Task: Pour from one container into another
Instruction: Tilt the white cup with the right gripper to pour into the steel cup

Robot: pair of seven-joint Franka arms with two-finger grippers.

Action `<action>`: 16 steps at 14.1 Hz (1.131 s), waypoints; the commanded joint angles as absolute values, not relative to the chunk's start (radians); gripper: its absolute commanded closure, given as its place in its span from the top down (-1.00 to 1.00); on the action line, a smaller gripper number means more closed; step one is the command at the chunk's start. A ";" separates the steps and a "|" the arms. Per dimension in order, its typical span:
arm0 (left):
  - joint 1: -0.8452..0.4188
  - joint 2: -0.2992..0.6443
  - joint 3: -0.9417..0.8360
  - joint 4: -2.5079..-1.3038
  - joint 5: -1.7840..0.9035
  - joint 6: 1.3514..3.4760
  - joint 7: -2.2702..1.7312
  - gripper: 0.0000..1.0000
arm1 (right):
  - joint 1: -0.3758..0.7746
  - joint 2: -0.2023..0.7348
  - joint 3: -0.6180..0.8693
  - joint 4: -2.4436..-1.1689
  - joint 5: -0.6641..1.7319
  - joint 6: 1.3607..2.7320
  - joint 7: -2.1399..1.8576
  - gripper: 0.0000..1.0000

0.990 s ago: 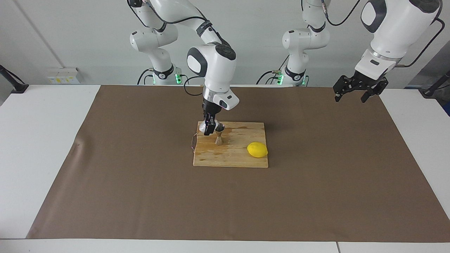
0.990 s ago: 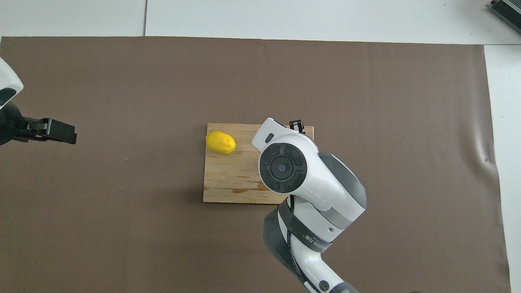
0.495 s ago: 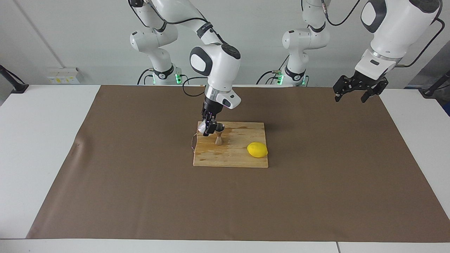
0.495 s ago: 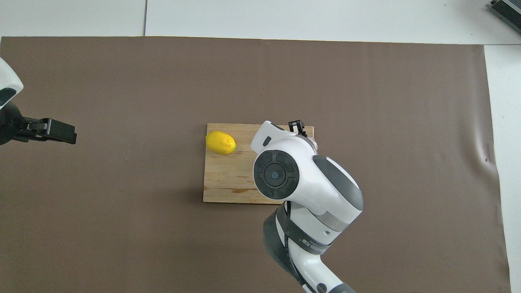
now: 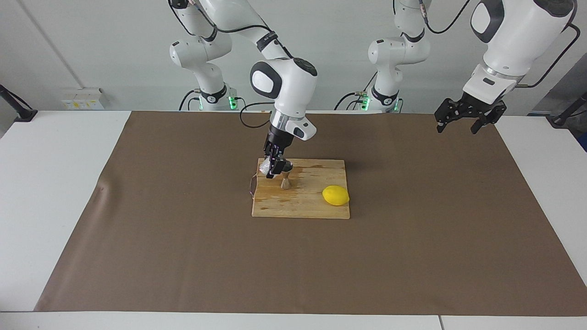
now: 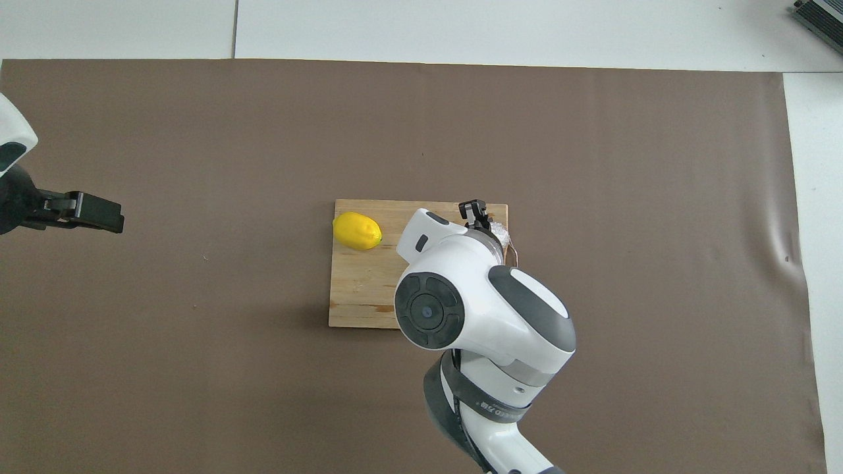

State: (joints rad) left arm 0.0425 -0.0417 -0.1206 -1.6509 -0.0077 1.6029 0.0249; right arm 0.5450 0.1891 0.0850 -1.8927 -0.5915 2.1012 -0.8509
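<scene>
My right gripper point(image 5: 274, 168) is shut on the small clear glass point(image 5: 264, 167), holding it well above the wooden board point(image 5: 312, 204) at the level of the jigger's rim. The steel hourglass jigger point(image 5: 285, 180) stands upright on the board, right beside the glass toward the left arm's end. In the overhead view the right arm's wrist covers the jigger; only the right gripper point(image 6: 473, 212) and a bit of the glass point(image 6: 499, 231) show. My left gripper point(image 5: 463, 124) point(image 6: 112, 216) hangs open and waits in the air over the brown mat at the left arm's end.
A yellow lemon point(image 5: 335, 195) point(image 6: 357, 231) lies on the wooden board point(image 6: 359, 283) at the corner toward the left arm's end. A thin cord loop point(image 5: 252, 185) hangs off the board's edge toward the right arm's end. A brown mat point(image 5: 412, 229) covers the table.
The right arm's wrist has leaned back toward its base, so the glass now shows from overhead. The glass stays beside the jigger's top. The left arm has not moved.
</scene>
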 commanded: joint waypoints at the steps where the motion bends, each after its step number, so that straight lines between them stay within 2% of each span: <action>1: 0.054 -0.064 -0.124 -1.669 -0.021 1.597 0.041 1.00 | 0.557 0.146 0.087 -1.960 -0.664 2.143 -0.790 -0.12; 11: 0.054 -0.064 -0.124 -1.669 -0.021 1.597 0.040 1.00 | 0.603 0.114 0.087 -2.005 -0.807 2.152 -0.740 -0.12; 16: 0.054 -0.064 -0.124 -1.669 -0.021 1.597 0.041 1.00 | 0.618 0.081 0.087 -2.082 -0.937 2.198 -0.638 -0.12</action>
State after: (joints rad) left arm 0.0425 -0.0417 -0.1206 -1.6509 -0.0077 1.6029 0.0249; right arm 0.6273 0.1227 0.0861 -2.0229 -0.8881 2.1516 -0.6717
